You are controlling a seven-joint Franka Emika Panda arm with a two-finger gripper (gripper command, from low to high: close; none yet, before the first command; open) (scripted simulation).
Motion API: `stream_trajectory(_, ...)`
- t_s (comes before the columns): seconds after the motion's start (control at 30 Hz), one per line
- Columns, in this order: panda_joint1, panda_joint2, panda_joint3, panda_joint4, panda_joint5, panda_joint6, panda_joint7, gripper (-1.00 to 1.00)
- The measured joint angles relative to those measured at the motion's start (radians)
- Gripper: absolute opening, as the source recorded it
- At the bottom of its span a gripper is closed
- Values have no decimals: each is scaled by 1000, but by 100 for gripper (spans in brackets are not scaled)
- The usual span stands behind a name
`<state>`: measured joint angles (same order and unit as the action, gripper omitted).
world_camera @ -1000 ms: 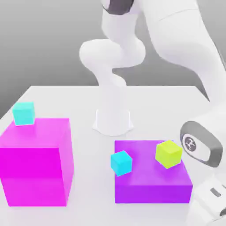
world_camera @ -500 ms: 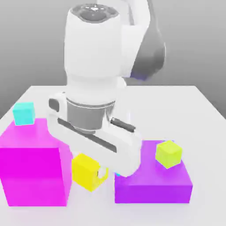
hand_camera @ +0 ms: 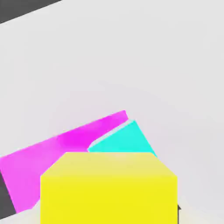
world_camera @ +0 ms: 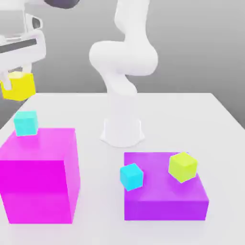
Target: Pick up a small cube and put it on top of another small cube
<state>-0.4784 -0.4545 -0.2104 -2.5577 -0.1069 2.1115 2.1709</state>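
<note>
gripper (world_camera: 13,82) clamped on small yellow cube (world_camera: 19,86), held in air above cyan cube (world_camera: 26,123) on magenta block (world_camera: 40,177).

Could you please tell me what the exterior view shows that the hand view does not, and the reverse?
Exterior only: the flat purple block carrying a small cyan cube and a lime cube, plus the arm's white base. Hand only: a close look straight past the held cube onto its target below. Both: the bright yellow small cube in the shut gripper, above another cyan cube on the large magenta block.
</note>
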Motion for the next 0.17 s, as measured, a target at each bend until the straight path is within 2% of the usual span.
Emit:
stream_trajectory(0.03,-2,15,-4,-26,-1,41,2,-100)
stream_trajectory(0.07,-4,23,-7,-42,-2,66,2,100)
stream_trajectory(0.17,-4,23,-7,-42,-2,66,2,100)
